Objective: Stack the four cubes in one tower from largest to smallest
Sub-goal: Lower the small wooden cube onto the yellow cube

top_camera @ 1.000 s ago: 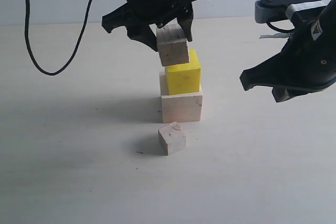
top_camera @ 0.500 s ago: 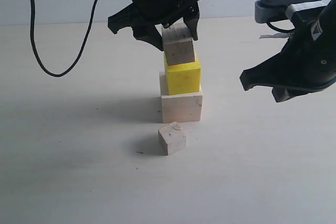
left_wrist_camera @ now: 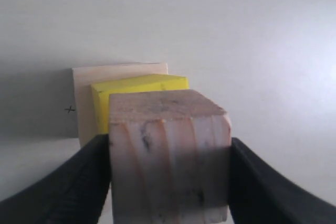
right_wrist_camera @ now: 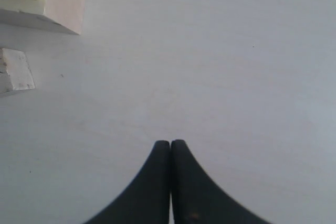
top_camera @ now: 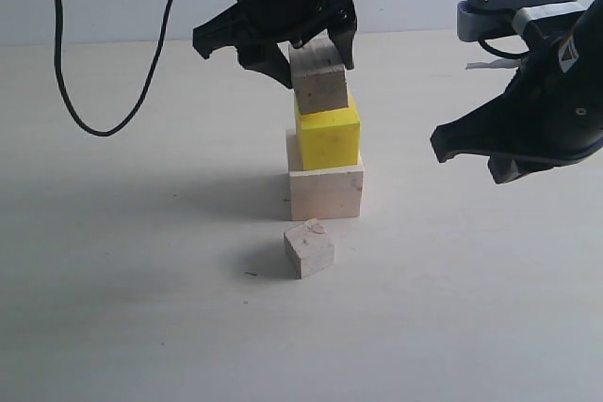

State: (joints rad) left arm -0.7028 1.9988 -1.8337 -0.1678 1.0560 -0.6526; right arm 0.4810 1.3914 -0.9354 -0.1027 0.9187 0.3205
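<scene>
Left claw (top_camera: pixel 311 68) tight around small wood cube (top_camera: pixel 318 87), directly over yellow cube (top_camera: pixel 328 136)

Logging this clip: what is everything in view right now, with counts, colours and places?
large wood cube: 1, pale, on the table, bottom of the stack
yellow cube: 1, bright yellow, on the large wood cube
held small cube: 1, pale wood, at the yellow cube's top
loose small cube: 1, pale wood, on the table before the stack
cable: 1, black, left side
table: 1, off-white
left gripper: black, gripping the held small cube
right gripper: black, shut, empty
</scene>
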